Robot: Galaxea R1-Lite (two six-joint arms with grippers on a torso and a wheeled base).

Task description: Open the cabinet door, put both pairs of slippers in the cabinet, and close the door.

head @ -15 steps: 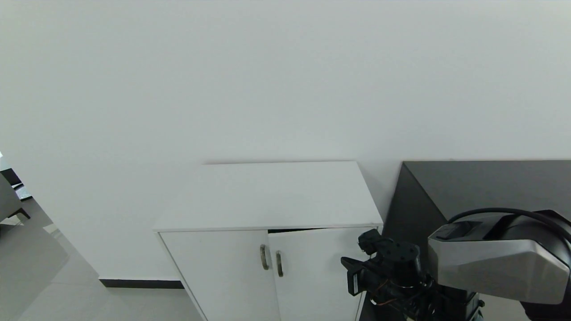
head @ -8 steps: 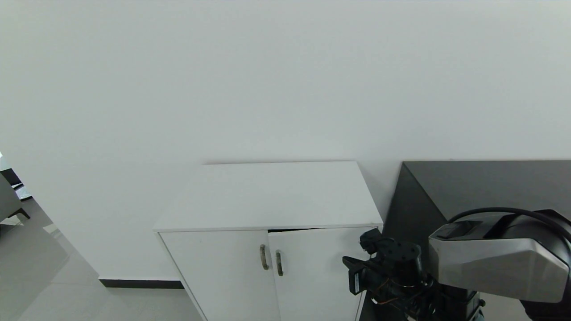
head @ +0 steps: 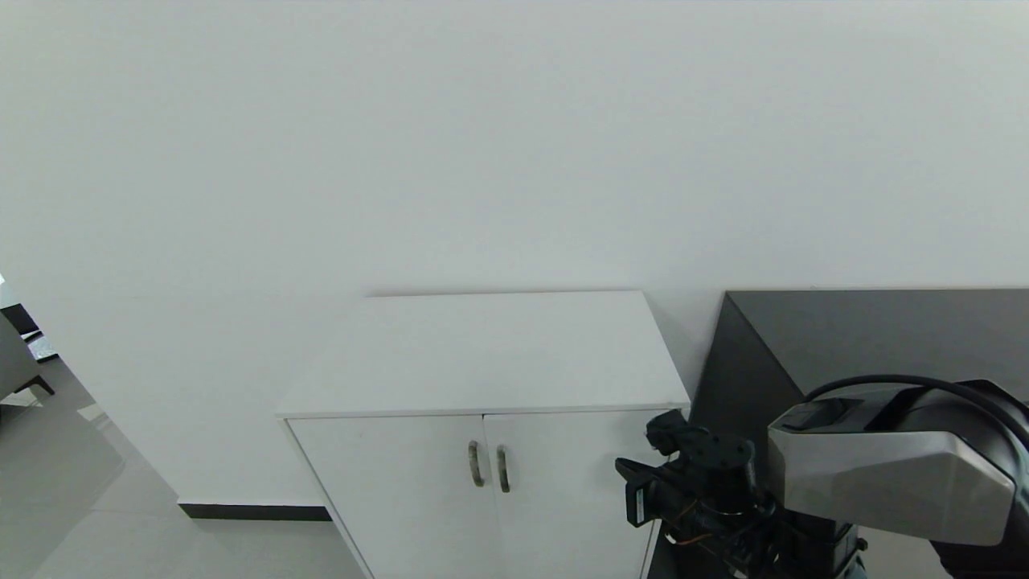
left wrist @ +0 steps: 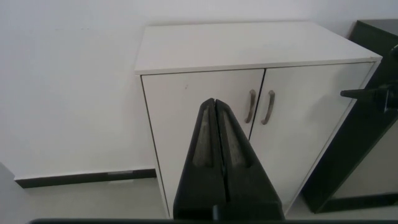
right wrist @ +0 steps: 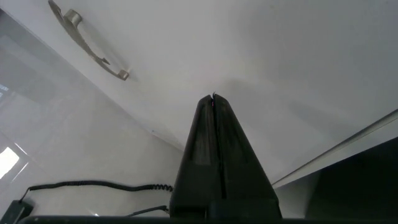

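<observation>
The right arm (head: 884, 474) reached in low from the right, its grey forearm shell laid almost level and its black wrist just beside the outer edge of the cabinet's right door (head: 563, 482). The right gripper (right wrist: 214, 98) had its two black, tapering fingers pressed together into a single wedge with no gap, holding nothing. Its tip pointed at the door's smooth, matte white face, very close, though contact could not be told. The door's slim, curved metal handle (right wrist: 90, 43) lay off to one side of that tip, well apart from it, and a coiled black cable (right wrist: 93, 185) ran over the pale glossy floor below. The left gripper (left wrist: 215, 101) was likewise closed flat, finger against finger and empty. It was held back from the cabinet (head: 482, 354) and aimed at the left door (left wrist: 199, 130), with both handles (left wrist: 251, 106) just beyond its tip toward the middle seam. The cabinet was a boxy white unit with a flat overhanging top, and both doors sat flush and closed. A dark, matte piece of furniture (head: 844, 330) stood against the cabinet's far side from the left gripper, behind the right arm.
</observation>
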